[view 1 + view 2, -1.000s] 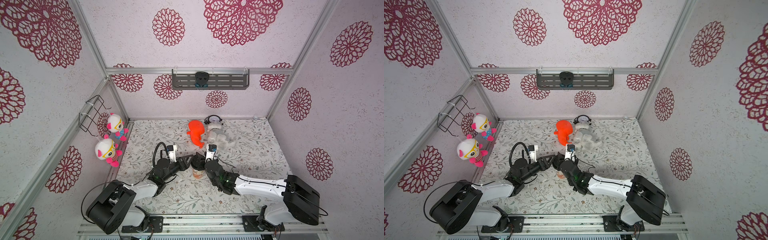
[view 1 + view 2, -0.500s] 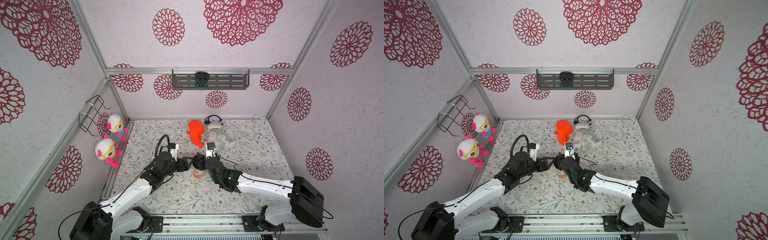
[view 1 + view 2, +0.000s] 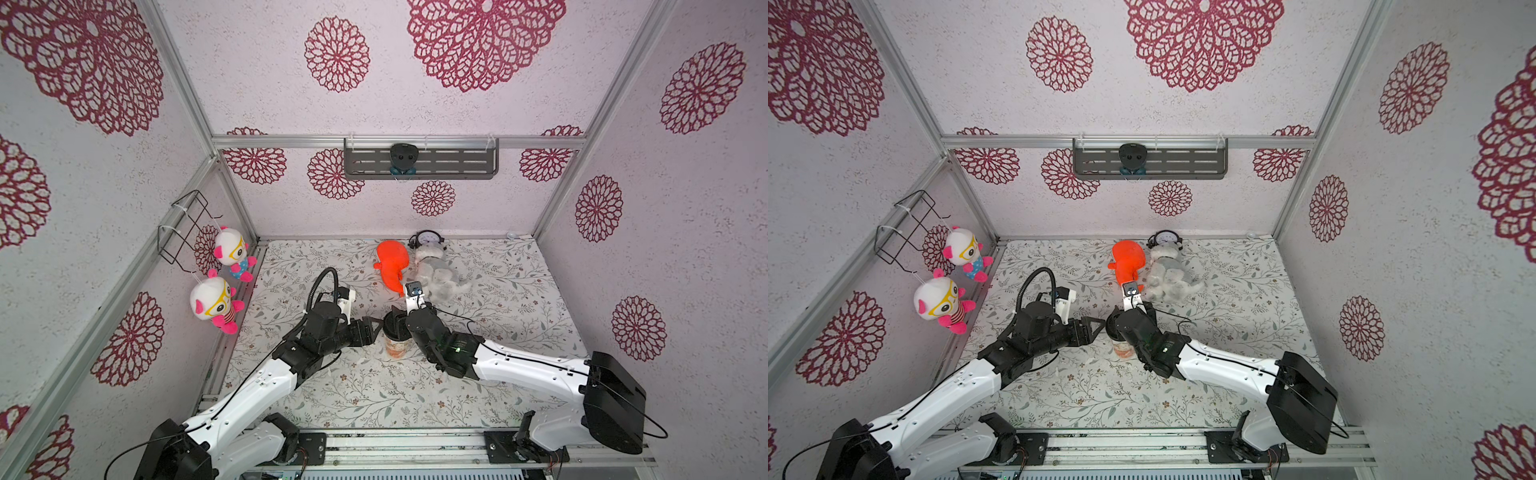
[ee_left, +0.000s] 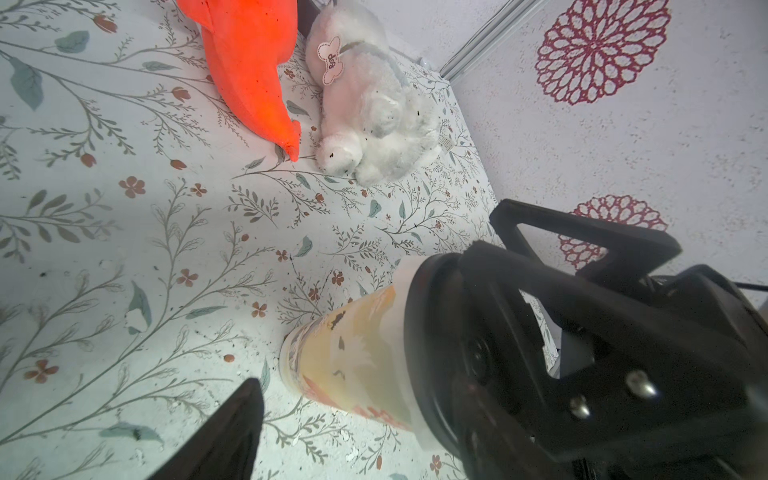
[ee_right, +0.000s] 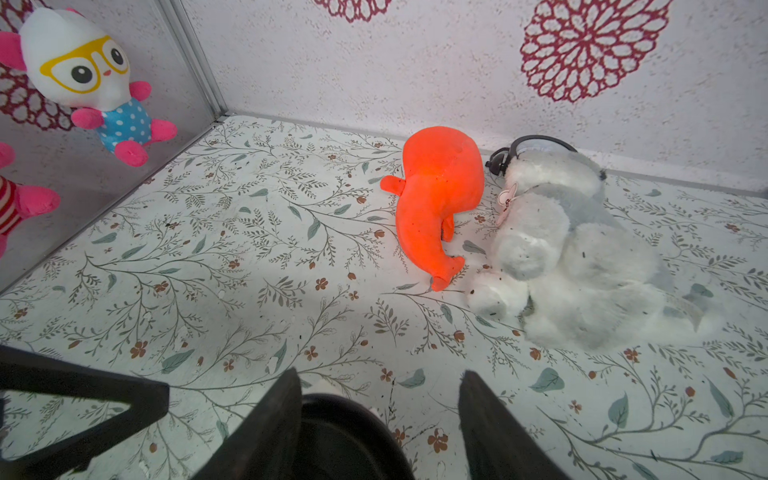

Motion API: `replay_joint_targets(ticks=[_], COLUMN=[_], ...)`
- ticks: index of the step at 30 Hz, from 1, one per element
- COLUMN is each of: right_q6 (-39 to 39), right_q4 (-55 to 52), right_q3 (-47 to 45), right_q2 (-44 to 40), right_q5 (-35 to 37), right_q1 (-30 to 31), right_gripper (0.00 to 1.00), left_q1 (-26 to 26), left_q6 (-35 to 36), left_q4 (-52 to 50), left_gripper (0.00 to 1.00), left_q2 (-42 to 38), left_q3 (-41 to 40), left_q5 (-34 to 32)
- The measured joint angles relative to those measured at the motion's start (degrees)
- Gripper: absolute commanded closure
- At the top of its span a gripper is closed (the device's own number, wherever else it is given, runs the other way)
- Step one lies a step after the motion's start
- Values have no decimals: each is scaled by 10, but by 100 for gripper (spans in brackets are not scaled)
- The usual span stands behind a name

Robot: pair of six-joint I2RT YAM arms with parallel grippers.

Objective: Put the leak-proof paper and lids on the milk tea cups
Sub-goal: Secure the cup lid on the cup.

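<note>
The leak-proof paper (image 4: 401,299) stays draped over the milk tea cup (image 4: 353,365), under the black lid (image 5: 345,432). The cup stands upright at the middle of the table (image 3: 498,332), long axis vertical, mouth up. Both pairs of jaws have spread since a second ago: the right gripper (image 5: 378,382) is wide astride the lid, and the left gripper (image 3: 372,330) is wide just beside it.

Both arms stretched forward, angled inward, wrists nearly met at centre. Left gripper (image 3: 375,328) held roughly level, jaws parted. Right gripper (image 5: 378,376) pitched downward, fingers (image 5: 270,432) spread wide.
</note>
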Motion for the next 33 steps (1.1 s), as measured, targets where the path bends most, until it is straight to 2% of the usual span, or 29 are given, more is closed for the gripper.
replay_joint_targets(ticks=[22, 33], right_q6=[-40, -53], right_q4=[-136, -150], right_q3=[86, 113], right_q2=[14, 35], right_q5=[-7, -24], right_q1=[-13, -30], right_gripper=[34, 34], left_q1=[1, 2], left_q6=[21, 25], left_q4=[-24, -21], left_gripper=[22, 21], left_q2=[0, 2], left_q3=[16, 21], left_q5=[-2, 3])
